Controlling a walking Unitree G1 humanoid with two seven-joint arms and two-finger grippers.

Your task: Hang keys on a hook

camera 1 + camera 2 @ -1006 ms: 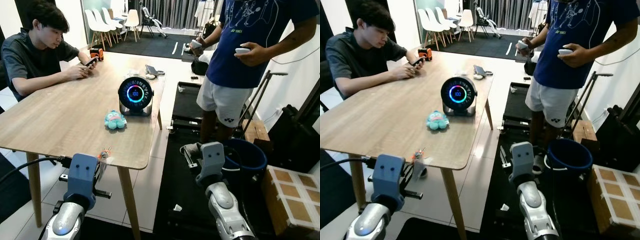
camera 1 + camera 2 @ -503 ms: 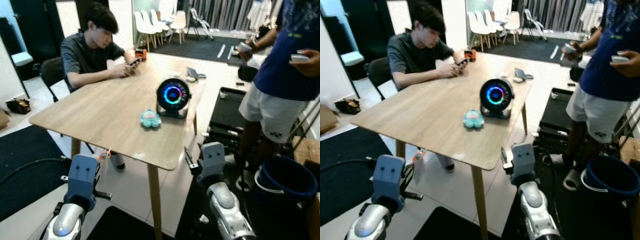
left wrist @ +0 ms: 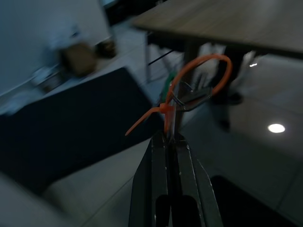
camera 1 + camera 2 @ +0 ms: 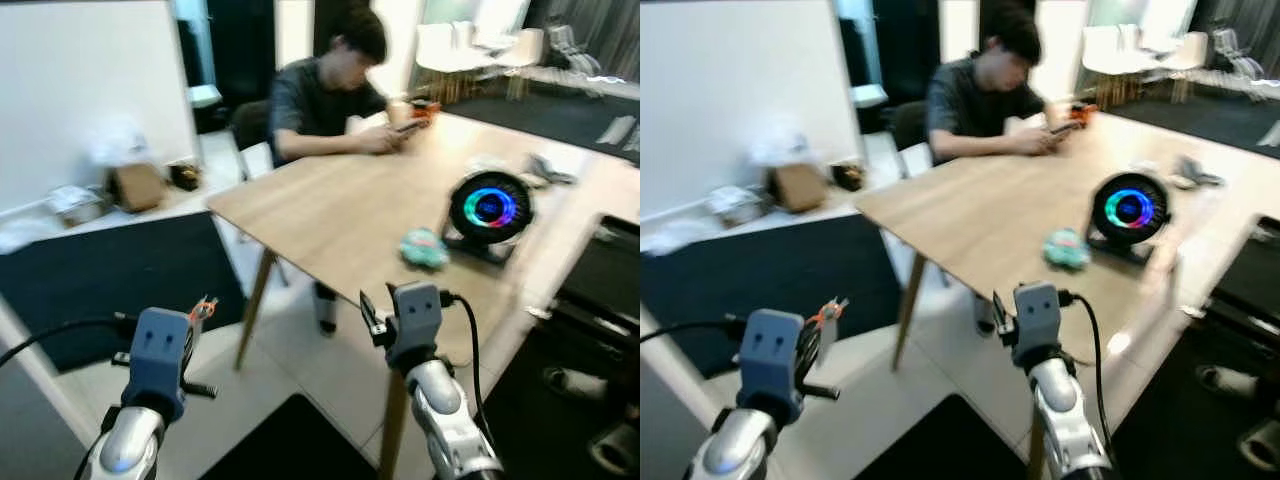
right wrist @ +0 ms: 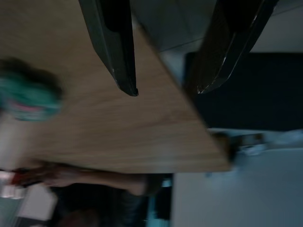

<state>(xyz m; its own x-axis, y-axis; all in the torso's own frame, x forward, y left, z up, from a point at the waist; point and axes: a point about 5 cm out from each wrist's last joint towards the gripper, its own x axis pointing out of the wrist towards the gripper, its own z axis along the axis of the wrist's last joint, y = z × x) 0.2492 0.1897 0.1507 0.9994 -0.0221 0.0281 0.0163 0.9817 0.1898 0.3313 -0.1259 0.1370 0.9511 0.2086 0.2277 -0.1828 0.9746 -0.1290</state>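
While my left hand [image 3: 169,137] pinches the keys [image 3: 187,97] by their orange zip-tie loop, which stands out beyond the fingertips, I see no hook to carry them to. My right hand [image 5: 165,90] hangs wide apart over the wooden surface [image 4: 370,210].

No legible text or labels

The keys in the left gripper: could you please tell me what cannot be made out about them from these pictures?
- Keys: in the left wrist view, motion blur and dim light hide their number and shape; an orange loop shows clearly.
- Left eye view: the left gripper is small and blurred, so its grip is unreadable there.
- Hook: none is in sight in any view.
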